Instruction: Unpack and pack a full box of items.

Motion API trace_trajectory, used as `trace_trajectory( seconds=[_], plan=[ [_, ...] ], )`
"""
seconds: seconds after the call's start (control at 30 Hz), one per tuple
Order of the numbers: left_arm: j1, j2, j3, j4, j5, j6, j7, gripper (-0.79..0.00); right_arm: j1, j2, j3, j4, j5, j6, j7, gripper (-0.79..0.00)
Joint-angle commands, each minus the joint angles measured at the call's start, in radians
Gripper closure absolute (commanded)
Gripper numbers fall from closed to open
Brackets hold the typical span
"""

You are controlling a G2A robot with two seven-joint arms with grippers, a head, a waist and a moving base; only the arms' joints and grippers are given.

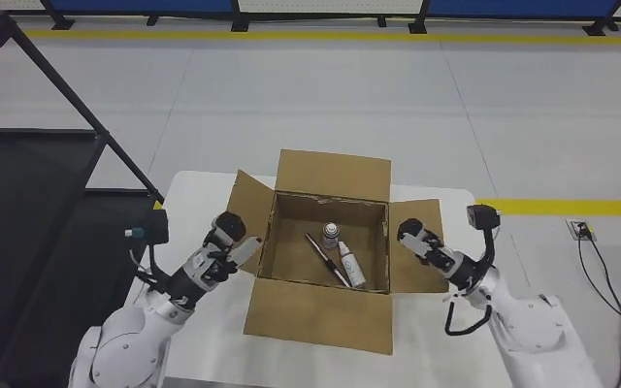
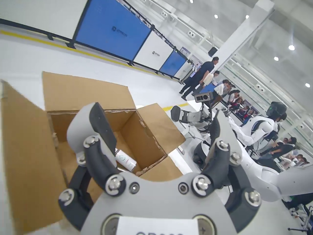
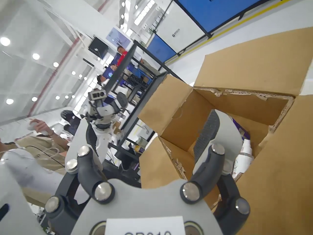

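Box of brown cardboard (image 1: 320,318) sits in the middle of the white bench (image 1: 199,189), its four flaps folded outward and its top open. On its bottom, a white plastic bottle (image 1: 351,269) lies on its side toward the right wall. Just beside that bottle a thin dark stick-like item (image 1: 326,260) lies slanted, and a small bottle with a silvery cap (image 1: 331,232) stands nearer the far wall.

Left claw (image 1: 239,242) hangs over the box's left side flap, its fingers (image 2: 97,121) apart and holding nothing. Its own wrist view looks between them into the box, where the white plastic bottle shows on the bottom. Right claw (image 1: 419,239) hangs over the right side flap, likewise spread wide and empty. From its wrist the same bottle shows low against the near wall.

Off the bench's left side stands a black metal-framed stand (image 1: 44,242). A yellow line (image 1: 548,206) runs along the grey floor on the right.
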Motion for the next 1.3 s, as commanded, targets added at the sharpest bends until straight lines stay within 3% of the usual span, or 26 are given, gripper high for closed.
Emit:
trace_trajectory(
  seconds=[0.0, 0.1, 0.27, 0.63, 0.8, 1.0, 1.27],
  plan=[
    [0.057, 0.005, -0.054, -0.002, -0.032, -0.026, 0.017, -0.785, 0.032, -0.012, -0.083, 0.024, -0.022, 0.031, -0.027, -0.785],
    [0.125, 0.011, -0.118, 0.014, -0.089, -0.069, 0.039, -0.785, 0.09, -0.029, -0.178, 0.074, -0.191, 0.087, -0.135, -0.785],
    [0.21, 0.019, -0.199, 0.054, -0.166, -0.137, 0.058, -0.785, 0.156, -0.056, -0.287, 0.136, -0.282, 0.163, -0.241, -0.785],
    [0.217, 0.02, -0.2, 0.055, -0.166, -0.147, 0.055, -0.785, 0.156, -0.056, -0.287, 0.136, -0.282, 0.163, -0.241, -0.785],
    [0.204, 0.023, -0.151, 0.067, -0.241, -0.102, 0.016, -0.785, 0.233, -0.065, -0.364, 0.123, -0.392, 0.211, -0.097, -0.785],
    [0.154, 0.034, -0.16, 0.119, -0.318, -0.044, -0.006, -0.785, 0.404, -0.109, -0.531, 0.212, -0.596, 0.481, 0.028, -0.785],
    [0.162, 0.041, -0.194, 0.152, -0.437, -0.019, 0.018, -0.785, 0.57, -0.184, -0.672, 0.449, -0.618, 0.548, 0.055, -0.785]
  ],
)
